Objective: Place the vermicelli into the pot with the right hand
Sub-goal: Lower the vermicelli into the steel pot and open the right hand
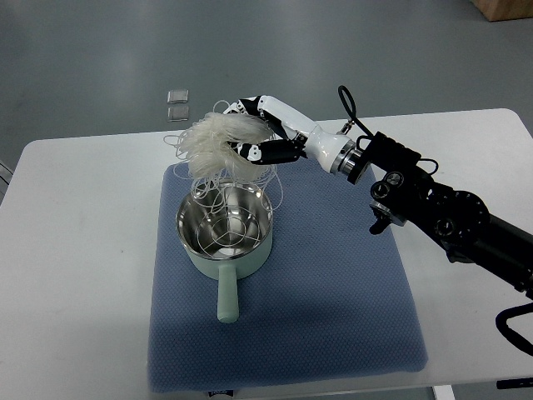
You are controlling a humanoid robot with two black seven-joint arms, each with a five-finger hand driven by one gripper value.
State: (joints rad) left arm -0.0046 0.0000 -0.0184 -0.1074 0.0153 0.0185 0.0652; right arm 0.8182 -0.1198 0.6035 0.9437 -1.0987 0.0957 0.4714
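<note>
White table (75, 250) on grey floor (250, 50); two small clear squares (176, 103) beyond far edge; brown box corner (504, 8) far right.

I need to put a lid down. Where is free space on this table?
Bare table lies left of the blue mat, and bare mat right of the pot. It is crowded above the pot, where the right hand holds the vermicelli.

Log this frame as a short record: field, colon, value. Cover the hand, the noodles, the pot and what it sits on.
right hand: shut on vermicelli, above the pot's far rim
vermicelli: white bundle, loose strands trailing into the pot
pot: pale green, steel inside, handle toward the camera
mat: blue, under the pot
table: white
left hand: not in view
</note>
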